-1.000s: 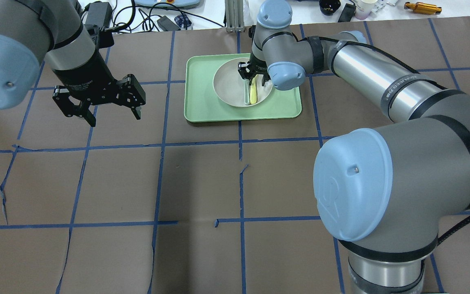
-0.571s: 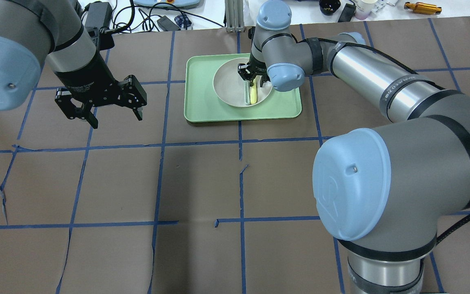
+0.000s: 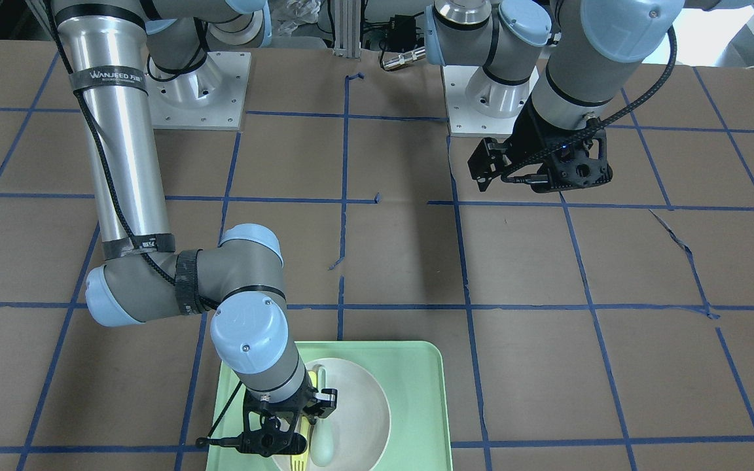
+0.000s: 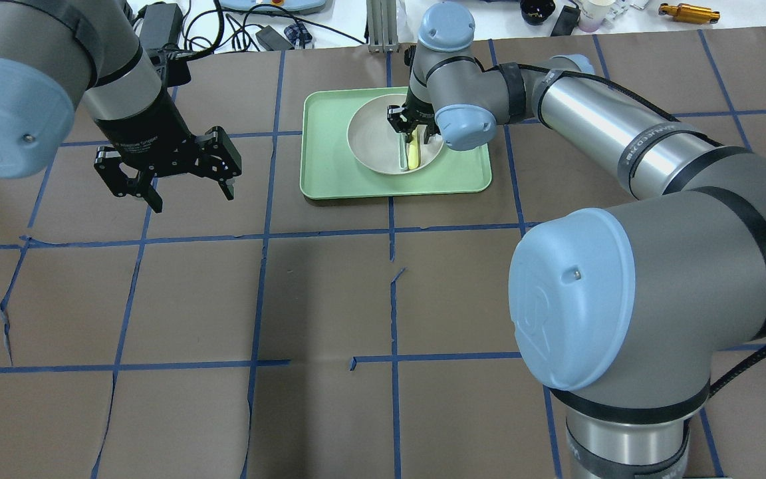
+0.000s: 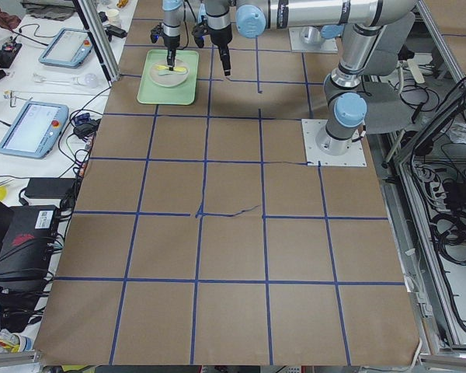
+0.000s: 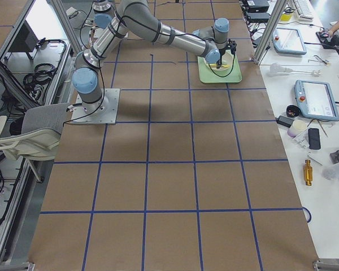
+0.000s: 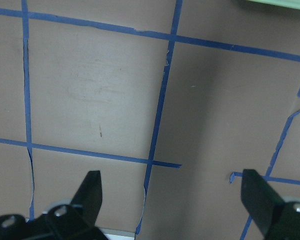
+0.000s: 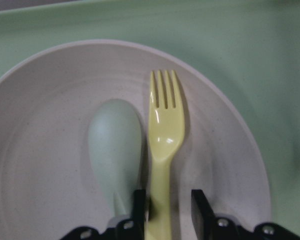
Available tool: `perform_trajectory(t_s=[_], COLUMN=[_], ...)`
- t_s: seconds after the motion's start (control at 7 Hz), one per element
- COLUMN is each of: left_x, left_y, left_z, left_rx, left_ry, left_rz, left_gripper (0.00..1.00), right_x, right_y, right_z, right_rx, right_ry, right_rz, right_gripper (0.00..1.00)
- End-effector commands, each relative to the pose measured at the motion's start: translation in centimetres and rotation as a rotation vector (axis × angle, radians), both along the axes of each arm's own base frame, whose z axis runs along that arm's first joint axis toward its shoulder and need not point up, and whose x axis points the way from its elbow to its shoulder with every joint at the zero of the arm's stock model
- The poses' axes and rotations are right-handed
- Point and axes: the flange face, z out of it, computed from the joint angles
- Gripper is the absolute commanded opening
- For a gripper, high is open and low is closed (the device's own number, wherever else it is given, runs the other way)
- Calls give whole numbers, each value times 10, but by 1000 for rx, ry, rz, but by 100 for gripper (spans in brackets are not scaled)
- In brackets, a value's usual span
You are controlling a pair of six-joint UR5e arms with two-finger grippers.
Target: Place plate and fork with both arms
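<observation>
Progress toward placing the plate point(image 8: 50, 165) and the fork point(image 8: 162, 125) appears to be at the first grasp, with nothing set down on the tabletop point(image 4: 323, 299) yet. The plate lies on the pale green tray point(image 4: 330, 179), nearer the tray's edge far from the robot, and it carries both the fork and a grey-green spoon point(image 8: 115, 140). The right end effector point(image 8: 169, 194) is lowered into the plate over the tray, its jaws narrow and straddling the fork's handle. One of the fingers point(image 8: 139, 200) sits just beside the handle, while a small gap shows on the other side, so the fork is bracketed but not plainly clamped. The left end effector point(image 4: 191, 197) hovers over bare tabletop well apart from the tray, on the side toward the robot's left, with jaws spread wide and nothing between them. What remains, by this reading, is the whole of the task: closing on the fork, lifting it clear of the tray, and having the left arm take the plate off the tray. The fork is slim, pale yellow and glossy, with a highlight across its neck and four short tines pointing away from the right end effector. It lies flat in the plate, parallel to the spoon and close against the spoon's bowl.
</observation>
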Motion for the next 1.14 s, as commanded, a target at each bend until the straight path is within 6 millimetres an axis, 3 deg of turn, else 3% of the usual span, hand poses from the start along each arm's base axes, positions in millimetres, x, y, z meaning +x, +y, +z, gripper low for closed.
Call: perform_trajectory(t_s=[0.0, 0.14, 0.43, 0.57, 0.71, 1.0], left_x=[-1, -2, -2, -4, -4, -4], left_y=[9, 9, 10, 11, 11, 11], left_z=[-9, -11, -11, -10, -8, -9], left_rx=[15, 17, 17, 14, 9, 11], left_ry=[2, 3, -6, 0, 0, 0], left_rz=[-2, 2, -6, -7, -9, -9], left_gripper=[100, 100, 100, 100, 100, 100], right_x=[2, 5, 6, 6, 6, 2], right_y=[2, 4, 5, 6, 6, 10], right_z=[-3, -3, -1, 0, 2, 31], right_rx=[11, 16, 19, 18, 17, 13], right_ry=[-2, -1, -2, -4, -5, 4], right_rz=[-5, -4, -3, -6, -8, -6], right_gripper=[40, 28, 19, 8, 8, 8])
